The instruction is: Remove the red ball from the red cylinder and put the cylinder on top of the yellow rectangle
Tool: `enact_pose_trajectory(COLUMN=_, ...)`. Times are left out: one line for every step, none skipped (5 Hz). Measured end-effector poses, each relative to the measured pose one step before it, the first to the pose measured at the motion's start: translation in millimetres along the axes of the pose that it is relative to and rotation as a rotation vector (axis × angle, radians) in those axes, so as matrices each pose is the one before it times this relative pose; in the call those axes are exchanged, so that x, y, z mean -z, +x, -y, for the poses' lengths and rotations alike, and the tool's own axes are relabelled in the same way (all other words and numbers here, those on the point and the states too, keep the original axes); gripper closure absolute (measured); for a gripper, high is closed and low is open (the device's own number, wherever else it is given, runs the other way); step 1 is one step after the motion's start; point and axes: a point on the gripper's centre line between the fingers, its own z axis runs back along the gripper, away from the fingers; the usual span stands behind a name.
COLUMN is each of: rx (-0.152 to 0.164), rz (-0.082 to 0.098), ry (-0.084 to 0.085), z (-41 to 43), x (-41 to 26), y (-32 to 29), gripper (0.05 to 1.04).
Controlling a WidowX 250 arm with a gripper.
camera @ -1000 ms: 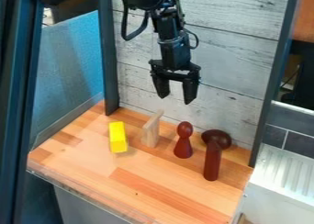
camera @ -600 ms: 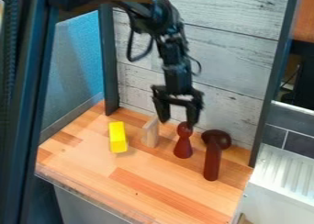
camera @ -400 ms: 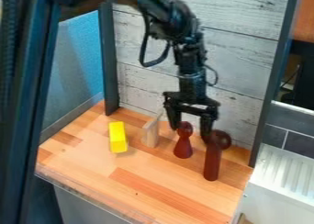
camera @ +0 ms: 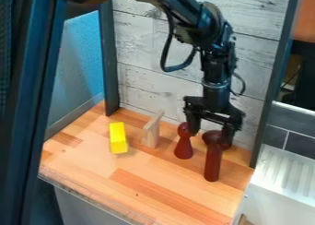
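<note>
The two fingers of the tool (camera: 211,134) are spread, with a gap left between them, and nothing is seen to be pinched. The tool is pointed downward over the right rear part of the tabletop (camera: 135,192), as seen in the view. The dark red ball (camera: 212,137) is seen at and just below the gap, partly hidden by the right-hand finger in the view; whether it is touched by that finger cannot be told. Below the tool, the red cylinder (camera: 212,166) is stood upright, its upper end overlapped with the ball.

By the tool's left-hand finger in the view, a red pawn-shaped piece (camera: 183,149) is set upright, its rounded head partly covered by the fingertip; contact cannot be told here either. Farther left of the tool, a thin pale wooden block (camera: 150,134) is stood on the tabletop. Beyond it, well apart from the tool, the yellow rectangular block (camera: 118,139) is placed.

Above the tool, the black arm (camera: 212,28) is extended from the top edge of the view. Behind the tool, the work surface is backed by a whitewashed plank wall (camera: 141,92), flanked by dark posts. Right of the tool, beyond the tabletop, a white ribbed surface (camera: 283,173) is seen.
</note>
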Motion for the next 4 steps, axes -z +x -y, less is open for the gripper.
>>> enact_pose_trajectory(rx=-0.0965, rz=0.0767, ry=0.0090, z=-1.13, x=-9.27, y=7.09, gripper=0.083)
enact_pose_trajectory(rx=-0.0741, rz=0.0068, ry=0.0207, z=-2.98, x=4.28, y=-2.88, gripper=0.082)
enact_pose_trajectory(rx=-0.1089, rz=0.0023, ry=0.0358, z=-4.14, x=5.99, y=-6.00, gripper=0.082)
enact_pose_trajectory(rx=-0.0465, rz=0.0081, ry=0.0088, z=5.13, x=2.32, y=-2.71, gripper=0.083)
